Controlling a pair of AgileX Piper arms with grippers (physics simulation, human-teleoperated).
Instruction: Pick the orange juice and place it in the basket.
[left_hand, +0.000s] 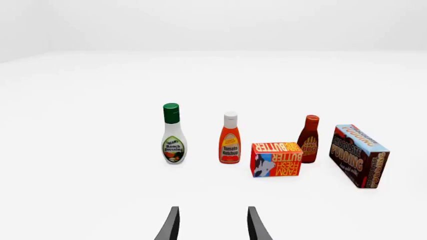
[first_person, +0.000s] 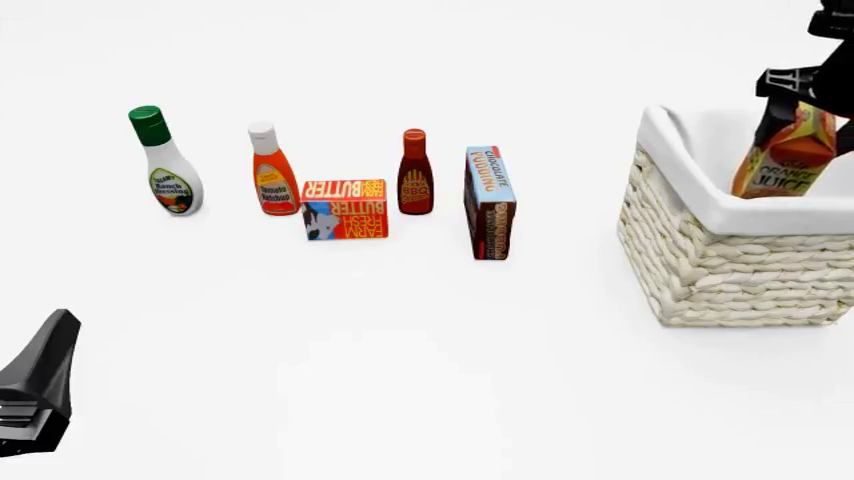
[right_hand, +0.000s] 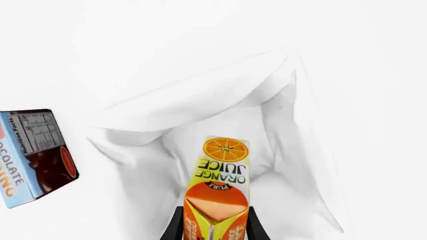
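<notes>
White tabletop; right pincer (right_hand: 215, 227) clamps the orange juice (right_hand: 220, 190) by its top, over the basket (first_person: 734, 255).

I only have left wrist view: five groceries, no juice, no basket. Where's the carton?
Observer: The orange juice is held in the right gripper, over the basket.
Operator: Inside it yet?
Observer: Its lower end dips below the rim in front view; the right wrist view shows white lining beneath it.
Operator: Carton upright?
Observer: No, tilted.
Operator: Basket near my row?
Observer: Right of the chocolate pudding box, with a gap.
</notes>
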